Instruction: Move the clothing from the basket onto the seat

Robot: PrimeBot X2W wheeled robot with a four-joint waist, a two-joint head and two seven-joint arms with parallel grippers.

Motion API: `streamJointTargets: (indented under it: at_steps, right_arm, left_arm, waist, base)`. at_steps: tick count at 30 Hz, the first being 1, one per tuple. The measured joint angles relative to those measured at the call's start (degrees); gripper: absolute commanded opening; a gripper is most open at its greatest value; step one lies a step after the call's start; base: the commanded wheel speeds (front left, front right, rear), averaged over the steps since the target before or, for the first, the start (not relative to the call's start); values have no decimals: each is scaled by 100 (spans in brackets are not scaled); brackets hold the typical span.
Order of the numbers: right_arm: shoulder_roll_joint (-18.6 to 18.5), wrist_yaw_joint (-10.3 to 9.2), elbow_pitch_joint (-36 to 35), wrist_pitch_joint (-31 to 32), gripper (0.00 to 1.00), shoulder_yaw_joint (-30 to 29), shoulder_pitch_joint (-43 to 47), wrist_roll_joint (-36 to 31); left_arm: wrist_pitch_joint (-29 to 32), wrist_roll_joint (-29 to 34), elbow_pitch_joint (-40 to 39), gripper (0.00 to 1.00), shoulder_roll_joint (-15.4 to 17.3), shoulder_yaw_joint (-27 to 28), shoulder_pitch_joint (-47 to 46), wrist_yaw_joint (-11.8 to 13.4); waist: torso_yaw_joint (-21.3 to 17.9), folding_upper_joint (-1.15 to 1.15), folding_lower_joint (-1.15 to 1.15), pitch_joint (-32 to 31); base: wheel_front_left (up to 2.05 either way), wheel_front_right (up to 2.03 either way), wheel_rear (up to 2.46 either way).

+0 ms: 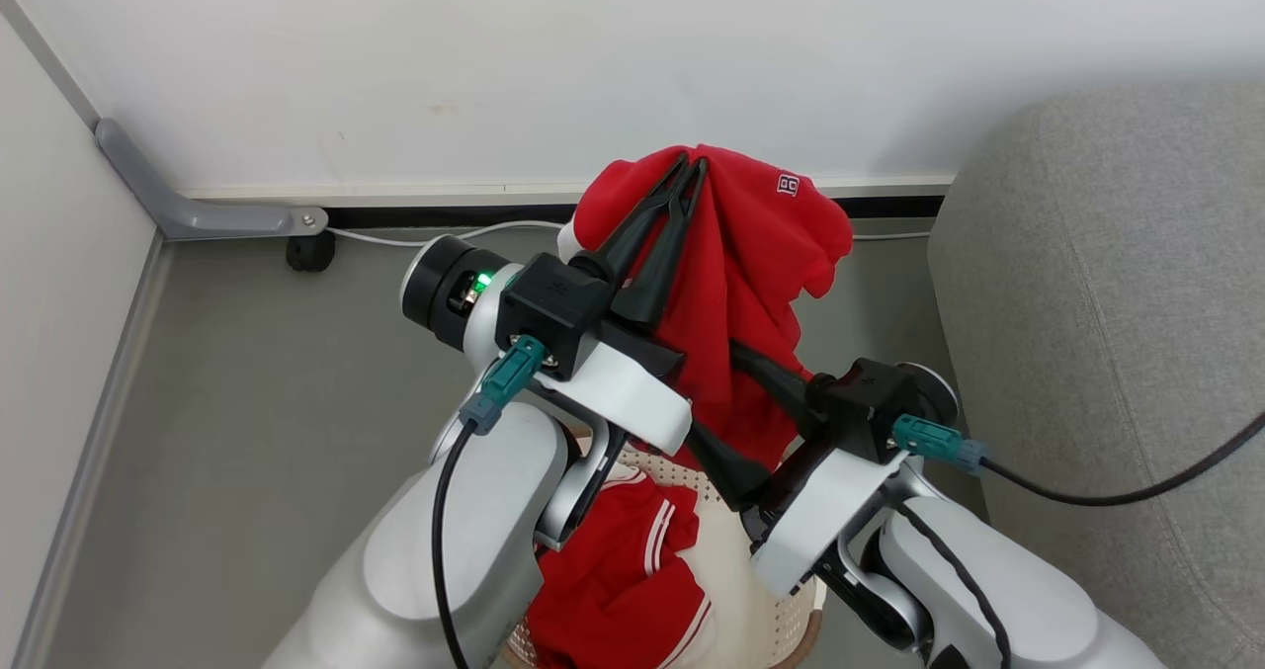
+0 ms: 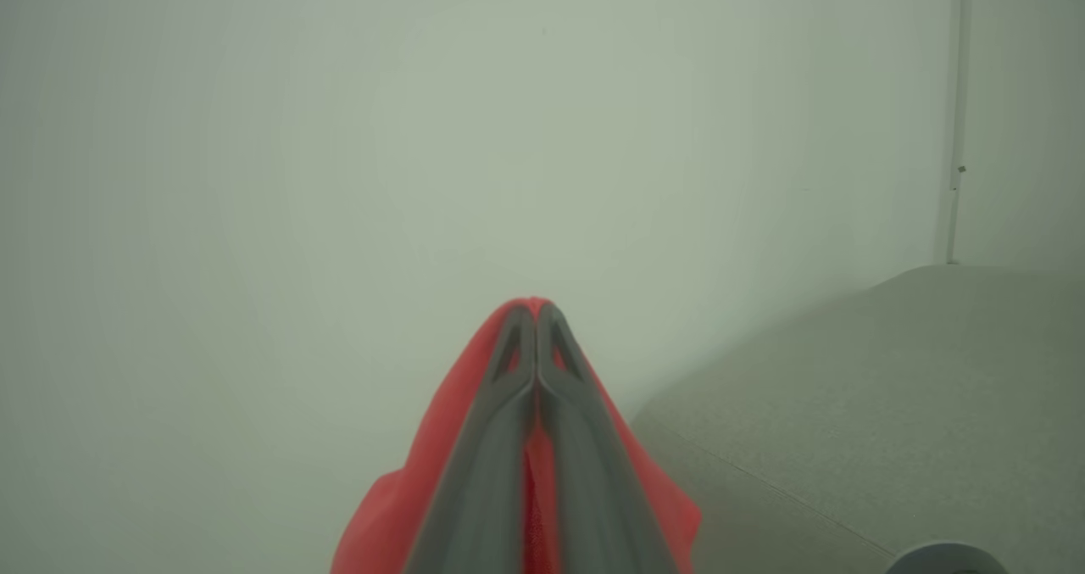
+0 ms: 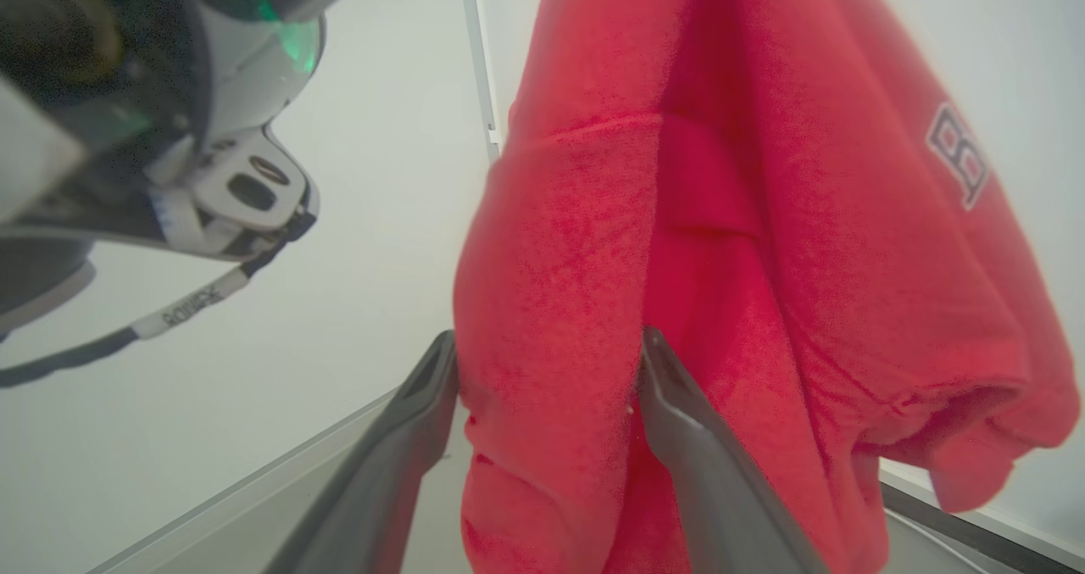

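Observation:
My left gripper [image 1: 687, 170] is raised high and shut on a bright-red piece of clothing [image 1: 761, 254], which hangs down from its tips; the same pinch shows in the left wrist view [image 2: 536, 311] with red fabric [image 2: 407, 506] draped around the fingers. My right gripper [image 1: 714, 397] reaches in lower down, open, and a hanging fold of that clothing [image 3: 551, 303] sits between its two fingers [image 3: 428, 387]. White lettering [image 3: 958, 154] marks the cloth. Below, the cream basket [image 1: 781, 620] holds another red garment with white stripes [image 1: 613, 580]. The grey seat [image 1: 1107, 303] is to the right.
A white wall and baseboard lie close behind the raised garment. A grey corner bracket [image 1: 198, 209], a black caster [image 1: 311, 251] and a white cable [image 1: 445, 237] sit on the floor at the left. A black cable [image 1: 1137, 491] crosses the seat's edge.

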Motion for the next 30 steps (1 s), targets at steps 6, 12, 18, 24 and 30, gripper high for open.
streamJointTargets:
  at_steps: [6, 12, 18, 24, 30]
  right_arm:
    - [103, 0, 197, 0, 0, 155, -114, 200]
    - [21, 0, 142, 0, 0, 120, -129, 200]
    - [-18, 0, -66, 0, 0, -78, -126, 193]
    - [-103, 0, -520, 0, 0, -621, -13, 114]
    - [-279, 0, -1017, 0, 0, -1336, 164, -11]
  left_arm:
    - [0, -99, 12, 0, 0, -92, 0, 51]
    - [0, -98, 43, 0, 0, -89, 1, 56]
    - [0, -144, 49, 100, -2, -59, 7, 55]
    - [0, -137, 51, 100, -2, -29, 43, 47]
    - [-1, -135, 73, 100, -2, 31, 108, -10]
  waist:
    - [30, 0, 0, -40]
    - [-41, 0, 0, -43]
    - [-132, 0, 0, -34]
    - [-187, 0, 0, 16]
    - [-272, 0, 0, 58]
  base:
    - [0, 0, 0]
    - [0, 0, 0]
    - [0, 0, 0]
    - [0, 0, 0]
    - [0, 0, 0]
